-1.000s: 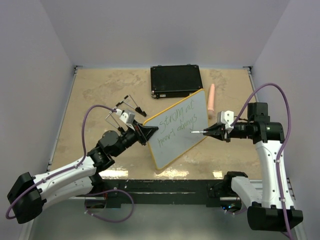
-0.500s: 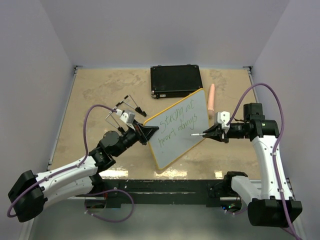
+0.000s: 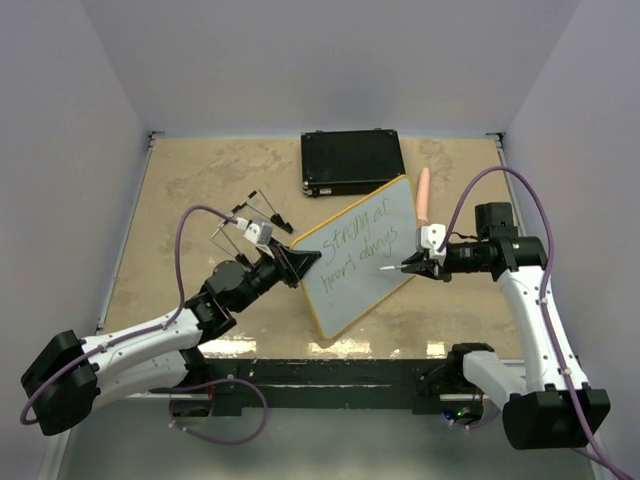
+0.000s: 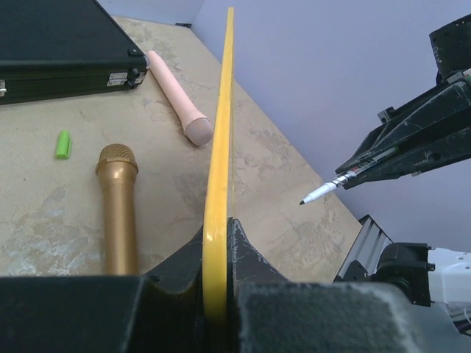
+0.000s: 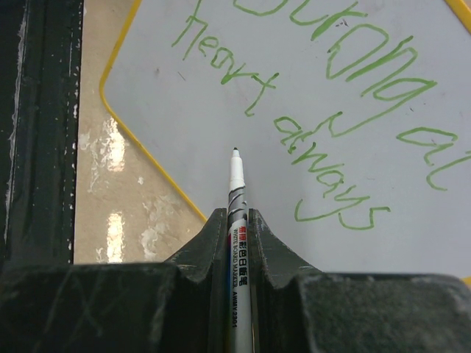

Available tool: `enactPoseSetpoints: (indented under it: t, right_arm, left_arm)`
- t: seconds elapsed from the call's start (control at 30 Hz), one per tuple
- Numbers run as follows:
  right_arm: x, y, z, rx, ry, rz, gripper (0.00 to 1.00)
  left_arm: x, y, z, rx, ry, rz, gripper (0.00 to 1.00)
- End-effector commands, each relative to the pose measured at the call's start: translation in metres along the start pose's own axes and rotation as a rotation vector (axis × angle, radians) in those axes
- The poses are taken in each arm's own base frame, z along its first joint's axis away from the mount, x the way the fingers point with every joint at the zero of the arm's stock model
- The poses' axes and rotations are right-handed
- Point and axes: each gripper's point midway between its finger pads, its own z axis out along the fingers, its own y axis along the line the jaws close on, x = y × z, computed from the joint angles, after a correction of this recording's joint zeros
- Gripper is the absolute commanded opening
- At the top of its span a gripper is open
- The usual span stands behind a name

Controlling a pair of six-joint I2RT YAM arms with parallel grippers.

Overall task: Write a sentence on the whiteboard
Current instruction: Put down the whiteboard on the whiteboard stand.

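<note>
The whiteboard (image 3: 362,252), white with a yellow rim, stands tilted on its edge at mid-table. My left gripper (image 3: 300,262) is shut on its left rim; the left wrist view shows the rim (image 4: 219,162) edge-on between the jaws of this gripper (image 4: 218,229). The sentence (image 3: 355,245) is green lettering in two lines, also in the right wrist view (image 5: 324,140). My right gripper (image 3: 420,266) is shut on a white marker (image 5: 237,213). The marker's tip points at the board face (image 5: 169,110) below the lettering, a short gap away in the left wrist view (image 4: 324,193).
A black case (image 3: 352,162) lies at the back. A pink microphone (image 3: 423,195) lies right of the board. A gold microphone (image 4: 118,206) and a green cap (image 4: 63,144) lie behind the board. Thin black wire stands (image 3: 255,208) sit to the left.
My right gripper has moved down with the marker, keeping its tip over the board face. The left arm has shifted the board slightly to the right.
</note>
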Motion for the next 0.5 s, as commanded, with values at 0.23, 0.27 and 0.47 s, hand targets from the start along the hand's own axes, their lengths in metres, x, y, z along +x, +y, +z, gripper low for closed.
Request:
enactPoseSetpoints:
  t: [0.23, 0.27, 0.47]
  right_arm:
    - [-0.011, -0.004, 0.028, 0.012, 0.033, -0.056, 0.00]
    - [-0.012, -0.003, 0.028, 0.009, 0.026, -0.059, 0.00]
    - [-0.008, 0.018, 0.047, -0.075, 0.048, -0.093, 0.00]
  left_arm:
    - [-0.054, -0.031, 0.016, 0.085, -0.242, -0.084, 0.00]
    - [-0.055, -0.030, 0.016, 0.083, -0.252, -0.087, 0.00]
    - [-0.059, -0.020, 0.015, 0.037, -0.289, -0.121, 0.00]
